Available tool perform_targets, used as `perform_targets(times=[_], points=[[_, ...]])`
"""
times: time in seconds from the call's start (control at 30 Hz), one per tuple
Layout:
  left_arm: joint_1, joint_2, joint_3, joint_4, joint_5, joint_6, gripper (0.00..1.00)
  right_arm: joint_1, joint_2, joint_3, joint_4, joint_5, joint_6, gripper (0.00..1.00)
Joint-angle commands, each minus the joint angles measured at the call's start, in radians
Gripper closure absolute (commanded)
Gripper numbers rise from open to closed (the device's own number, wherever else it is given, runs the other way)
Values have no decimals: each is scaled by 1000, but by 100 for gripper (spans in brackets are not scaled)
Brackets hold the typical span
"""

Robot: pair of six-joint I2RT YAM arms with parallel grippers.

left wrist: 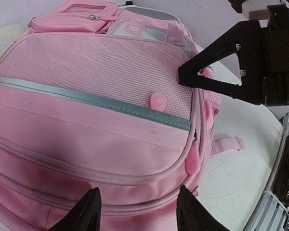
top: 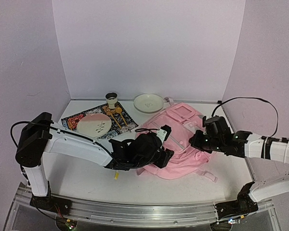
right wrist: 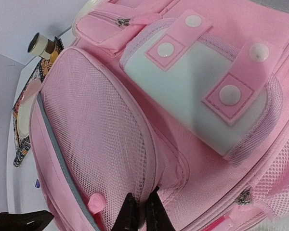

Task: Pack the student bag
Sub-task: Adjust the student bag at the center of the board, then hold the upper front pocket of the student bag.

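L arm reaches low across the table (top: 86,168) from its left base, elbow bent, wrist at the bag's near-left edge. The left gripper (left wrist: 139,211) has its fingers spread and unclenched, tips over the student bag (top: 183,127) lower front. R arm comes in from the right w/ forearm about level. The right gripper (right wrist: 142,214) is pinched tight on the bag's seam beside the mesh pocket (right wrist: 101,144). Bag lies flat, front up, centre-right of table. Count: 1 bag, 1 pink-white plate (top: 94,125) on 1 patterned mat (top: 72,121), 1 white plate (top: 148,102), 1 cup (top: 111,99). White patch (right wrist: 192,91) has 4 snaps.
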Motion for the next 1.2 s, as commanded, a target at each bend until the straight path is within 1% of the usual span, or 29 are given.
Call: perform_targets(times=[0.0,0.13,0.23,0.4,0.6,0.7,0.97,1.07,1.17], points=[[-49,17,60,32,-82,1,51,78,-30,42,5,45,95,100],[-75,12,47,33,-123,-5,59,113,-8,61,-13,102,155,100],[-92,12,36,34,-139,-22,61,124,10,76,-18,120,181,100],[-98,48,50,34,-128,-29,65,131,40,104,-22,128,197,100],[-99,101,98,37,-110,4,71,136,48,111,-24,134,201,100],[-99,126,120,40,-96,9,72,137,52,111,-24,128,201,100],[-99,178,170,40,-134,47,70,142,58,115,-24,116,199,100],[-99,196,186,38,-163,58,69,143,59,118,-24,115,198,100],[-99,212,194,39,-208,62,71,147,64,123,-24,109,194,100]])
